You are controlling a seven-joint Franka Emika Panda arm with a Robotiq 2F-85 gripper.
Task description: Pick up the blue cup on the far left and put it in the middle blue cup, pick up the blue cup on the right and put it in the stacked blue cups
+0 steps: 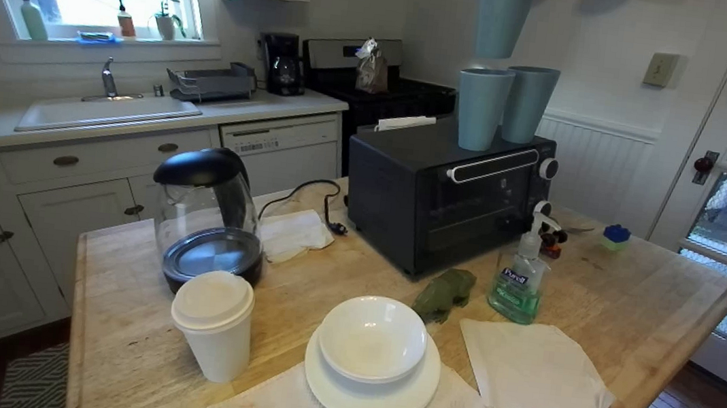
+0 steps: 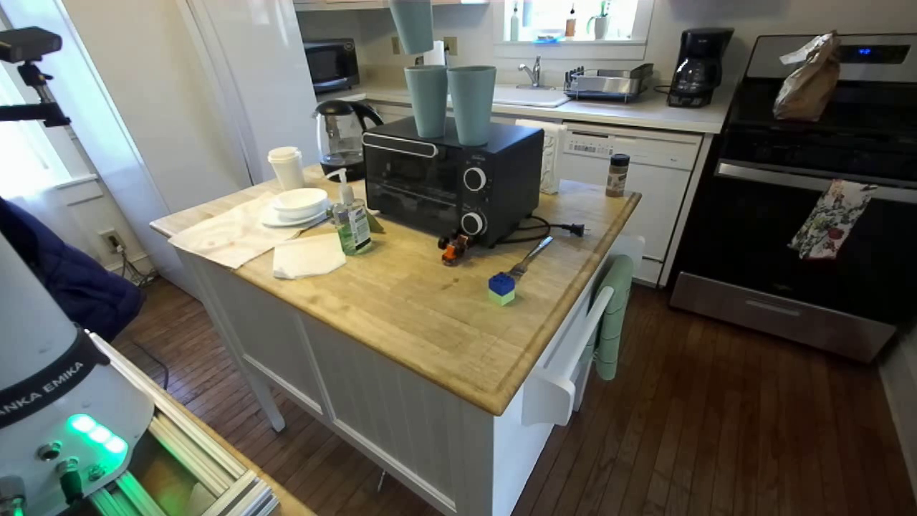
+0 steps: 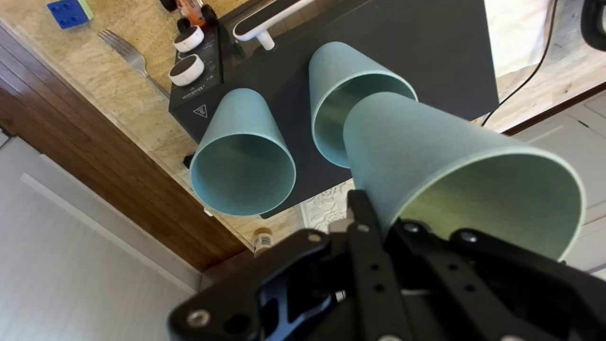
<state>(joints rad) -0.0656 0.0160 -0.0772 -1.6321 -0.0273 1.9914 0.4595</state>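
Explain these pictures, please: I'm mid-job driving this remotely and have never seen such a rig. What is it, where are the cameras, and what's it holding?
The machine is a robot arm; in an exterior view you see only its lower part. Two pictures come from cameras standing outside the robot. The third comes from a camera on its wrist, so the black tool reaches in from the bottom.

The wooden worktop carries a black toaster oven, a kettle, a lidded white cup, a bowl on a plate, and a pump bottle, among other things.

What's held is a blue cup: the tool is closed on its wall near the rim. Two more blue cups stand upright on the oven; the held one hangs above them, apart from both.
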